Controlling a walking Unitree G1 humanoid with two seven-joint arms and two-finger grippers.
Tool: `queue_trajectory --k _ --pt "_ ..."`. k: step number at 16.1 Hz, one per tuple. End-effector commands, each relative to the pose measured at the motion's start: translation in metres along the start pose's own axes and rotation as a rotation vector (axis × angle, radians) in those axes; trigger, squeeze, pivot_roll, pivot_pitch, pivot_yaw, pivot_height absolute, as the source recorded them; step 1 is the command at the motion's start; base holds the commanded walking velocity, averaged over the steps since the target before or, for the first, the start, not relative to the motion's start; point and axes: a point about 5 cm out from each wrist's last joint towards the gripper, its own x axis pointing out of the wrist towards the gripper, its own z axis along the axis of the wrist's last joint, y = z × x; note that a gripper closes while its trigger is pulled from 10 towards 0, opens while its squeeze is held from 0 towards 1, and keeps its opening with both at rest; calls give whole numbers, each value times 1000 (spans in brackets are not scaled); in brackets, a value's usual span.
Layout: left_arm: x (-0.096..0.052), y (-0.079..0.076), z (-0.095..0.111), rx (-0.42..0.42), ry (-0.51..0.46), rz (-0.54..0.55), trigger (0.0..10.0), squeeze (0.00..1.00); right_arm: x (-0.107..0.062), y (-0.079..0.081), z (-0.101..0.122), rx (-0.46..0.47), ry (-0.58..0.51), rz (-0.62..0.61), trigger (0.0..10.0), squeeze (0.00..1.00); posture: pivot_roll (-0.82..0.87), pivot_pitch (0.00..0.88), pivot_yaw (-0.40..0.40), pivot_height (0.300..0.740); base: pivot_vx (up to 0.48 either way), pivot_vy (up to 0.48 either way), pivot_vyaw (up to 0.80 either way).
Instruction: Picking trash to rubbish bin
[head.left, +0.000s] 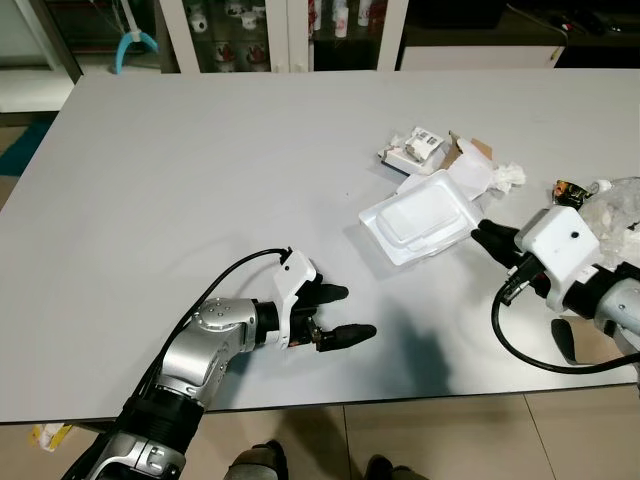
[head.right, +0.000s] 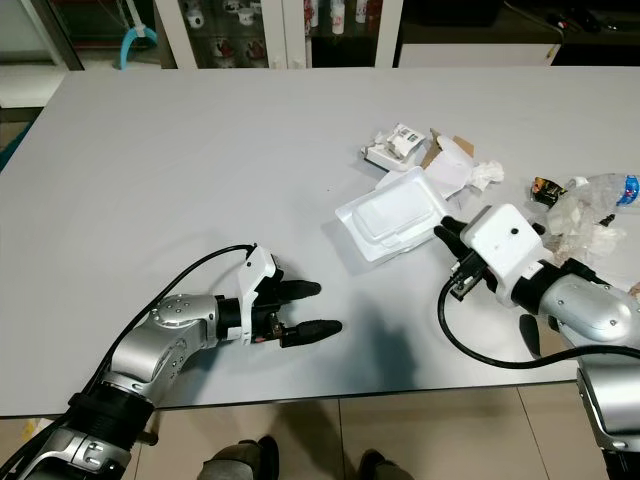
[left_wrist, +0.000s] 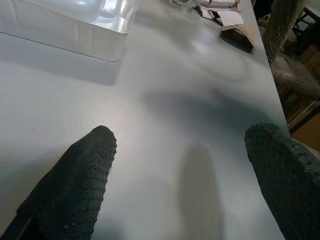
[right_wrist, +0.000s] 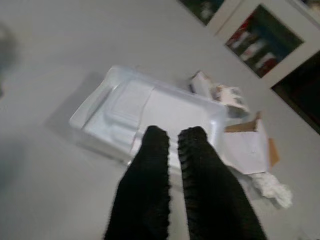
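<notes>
A white plastic clamshell tray (head.left: 420, 220) lies on the grey table (head.left: 200, 180), right of the middle. My right gripper (head.left: 490, 238) sits at the tray's near right corner. In the right wrist view its fingers (right_wrist: 155, 165) are pressed side by side, shut, with their tips over the tray's rim (right_wrist: 145, 110). I cannot tell whether they hold the rim. My left gripper (head.left: 350, 313) rests low over bare table near the front edge, open and empty, about a hand's length short of the tray (left_wrist: 75, 20).
More trash lies behind and right of the tray: a small labelled carton (head.left: 418, 148), an opened cardboard box (head.left: 472, 165), a crumpled tissue (head.left: 508, 175), a dark can (head.left: 568, 190) and clear plastic wrap (head.left: 615, 205). Glass cabinets (head.left: 260, 35) stand beyond the table.
</notes>
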Motion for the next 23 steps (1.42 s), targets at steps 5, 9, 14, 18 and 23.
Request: queue_trajectory --k 5,9,14,18,23 --pt "-2 -1 -7 -12 32 3 10000 0 15 6 -20 -103 89 180 10000 1000 234 171 -13 740 0 0 0" --pt "-3 -2 -8 -17 28 13 10000 0 28 1 -28 -142 103 225 10000 1000 242 172 -21 740 0 0 0" --pt "-2 -2 -8 -16 24 20 10000 0 42 4 -36 -212 115 308 10000 1000 243 172 -31 740 0 0 0" --pt "-1 -3 -9 -19 21 23 10000 0 46 5 -38 -257 114 344 10000 1000 244 173 -38 740 0 0 0" --pt "-3 -3 -10 -21 18 34 10000 0 54 3 -35 -355 84 360 10000 0 250 179 -45 740 0 0 0"
